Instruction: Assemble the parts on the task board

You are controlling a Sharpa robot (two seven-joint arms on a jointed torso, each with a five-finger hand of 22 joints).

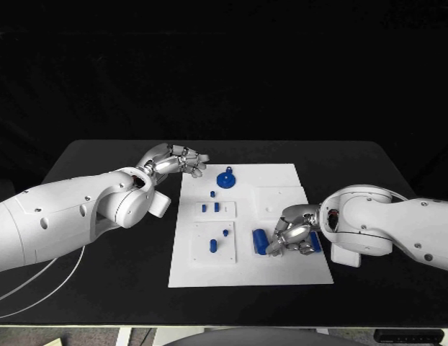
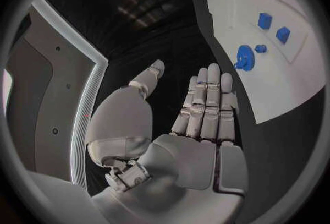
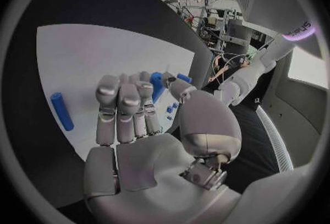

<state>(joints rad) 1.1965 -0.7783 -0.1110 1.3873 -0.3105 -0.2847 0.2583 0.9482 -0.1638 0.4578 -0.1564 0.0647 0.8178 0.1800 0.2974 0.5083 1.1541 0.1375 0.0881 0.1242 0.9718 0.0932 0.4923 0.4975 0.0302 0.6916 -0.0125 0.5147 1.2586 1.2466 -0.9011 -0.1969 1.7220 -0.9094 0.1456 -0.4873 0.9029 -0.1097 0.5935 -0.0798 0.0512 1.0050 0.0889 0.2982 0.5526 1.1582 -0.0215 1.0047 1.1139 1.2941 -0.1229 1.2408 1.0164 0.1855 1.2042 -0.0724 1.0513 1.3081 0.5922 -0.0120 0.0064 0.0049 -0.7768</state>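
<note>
The white task board (image 1: 276,270) lies in the middle of the black table. On it are a round blue part with a knob (image 1: 226,179) (image 2: 244,58), small blue pegs (image 1: 212,207) and a blue cylinder (image 1: 261,241) (image 3: 61,110) lying flat. My right hand (image 1: 294,234) (image 3: 131,119) hovers low over the board's near right area, beside that cylinder. Its fingers curl in but hold nothing; a second blue cylinder (image 1: 313,241) (image 3: 157,85) lies on the board beside the hand. My left hand (image 1: 177,160) (image 2: 199,119) floats off the board's far left corner, fingers straight and apart, palm bare.
Two more blue pieces (image 1: 212,245) lie in a raised square on the board's near left. A raised white square (image 1: 281,196) sits on the far right. Bare black table (image 1: 99,162) surrounds the board.
</note>
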